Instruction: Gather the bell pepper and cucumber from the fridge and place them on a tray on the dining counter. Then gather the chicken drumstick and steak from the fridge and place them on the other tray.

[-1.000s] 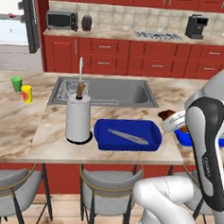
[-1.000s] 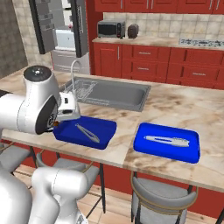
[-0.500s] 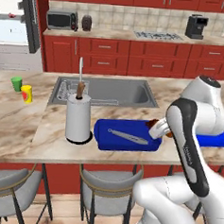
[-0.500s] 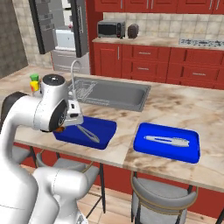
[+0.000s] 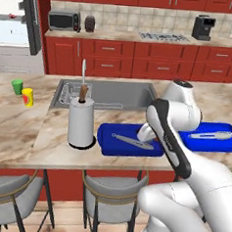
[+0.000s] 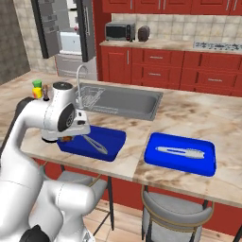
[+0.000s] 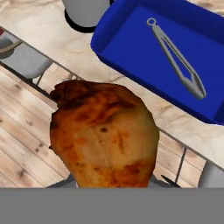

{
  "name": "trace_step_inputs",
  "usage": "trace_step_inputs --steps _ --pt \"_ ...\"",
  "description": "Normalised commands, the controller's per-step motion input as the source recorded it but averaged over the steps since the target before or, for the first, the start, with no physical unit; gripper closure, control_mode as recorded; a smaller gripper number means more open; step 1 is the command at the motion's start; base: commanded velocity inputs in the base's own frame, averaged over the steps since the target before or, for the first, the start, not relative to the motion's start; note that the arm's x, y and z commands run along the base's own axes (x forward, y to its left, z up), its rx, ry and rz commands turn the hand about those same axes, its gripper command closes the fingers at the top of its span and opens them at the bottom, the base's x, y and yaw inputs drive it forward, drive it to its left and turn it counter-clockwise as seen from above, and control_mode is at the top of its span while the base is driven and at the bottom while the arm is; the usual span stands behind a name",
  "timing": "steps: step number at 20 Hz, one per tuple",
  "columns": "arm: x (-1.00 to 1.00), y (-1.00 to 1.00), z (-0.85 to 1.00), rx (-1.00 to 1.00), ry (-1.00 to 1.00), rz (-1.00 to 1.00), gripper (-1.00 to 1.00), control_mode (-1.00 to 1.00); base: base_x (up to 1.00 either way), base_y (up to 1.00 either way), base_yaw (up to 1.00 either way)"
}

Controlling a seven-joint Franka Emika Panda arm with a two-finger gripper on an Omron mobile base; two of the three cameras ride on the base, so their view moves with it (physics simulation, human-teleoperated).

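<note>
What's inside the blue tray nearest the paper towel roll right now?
A pair of metal tongs lies in that tray. No food shows, though the arm covers its right end.

I have the white arm point(image 5: 171, 141) folded sharply, elbow high and forearm angled down, with the wrist tipped downward. In the right base view the hand sits low beneath the big rounded joint point(image 6: 60, 116). The gripper point(image 7: 114, 181) is clamped tight on the chicken drumstick point(image 7: 103, 133), which I see close up in the hand view; the fingertips are mostly hidden behind it.
</note>
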Motion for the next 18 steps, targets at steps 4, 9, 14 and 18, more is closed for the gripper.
trace_step_inputs --steps 4,9,14,18 --pt "0.53 0.08 -0.44 -0.03 0.07 0.00 1.00 -1.00 0.00 0.00 0.00" --pt "0.46 0.03 -0.42 0.00 0.01 0.00 1.00 -1.00 0.00 0.00 0.00" --pt "0.42 0.01 -0.35 0.00 -0.02 0.00 1.00 -1.00 0.00 0.00 0.00" --pt "0.32 0.01 -0.25 0.00 -0.08 0.00 1.00 -1.00 0.00 0.00 0.00"
